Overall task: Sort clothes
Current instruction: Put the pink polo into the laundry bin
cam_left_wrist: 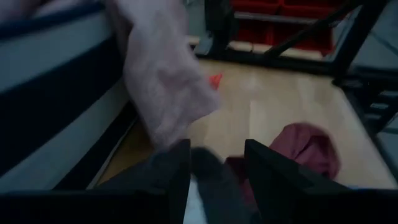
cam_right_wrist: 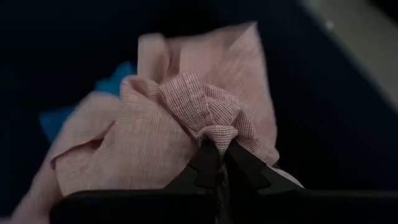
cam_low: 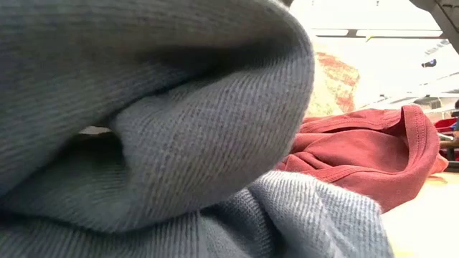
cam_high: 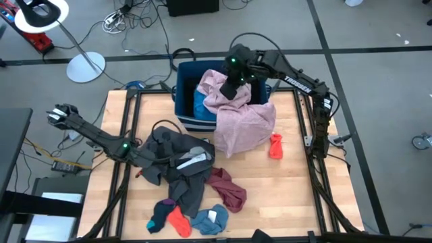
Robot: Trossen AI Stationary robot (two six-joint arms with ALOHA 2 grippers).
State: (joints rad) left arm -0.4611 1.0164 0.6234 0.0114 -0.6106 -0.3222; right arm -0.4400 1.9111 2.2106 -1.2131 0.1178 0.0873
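A pale pink garment [cam_high: 243, 121] drapes over the near rim of the blue bin [cam_high: 181, 101], and its lower part lies on the table. My right gripper [cam_high: 233, 84] is above the bin, shut on the pink garment [cam_right_wrist: 186, 124]. A bright blue garment [cam_high: 200, 104] lies in the bin. My left gripper [cam_high: 162, 138] is over the dark grey garment [cam_high: 179, 162] left of centre, part open. A maroon garment [cam_high: 226, 187], an orange-red sock [cam_high: 275, 146], and grey-teal [cam_high: 209, 219], orange-red [cam_high: 179, 221] and black [cam_high: 158, 216] pieces lie on the table. My left gripper holds its two fingers apart above the dark grey garment [cam_left_wrist: 214, 180], coming from the table's left. The garment lies slack on the table. My right gripper pinches a gathered fold of the pink garment [cam_right_wrist: 214, 134] between its fingertips, from above. That end is lifted over the bin; the rest hangs over the near rim onto the table.
Grey-teal cloth [cam_low: 179, 129] fills most of the low view, with the maroon garment [cam_low: 366, 161] behind it. A dark frame [cam_high: 317, 135] runs along the table's right side. Bare wood [cam_high: 290, 196] shows at the near right.
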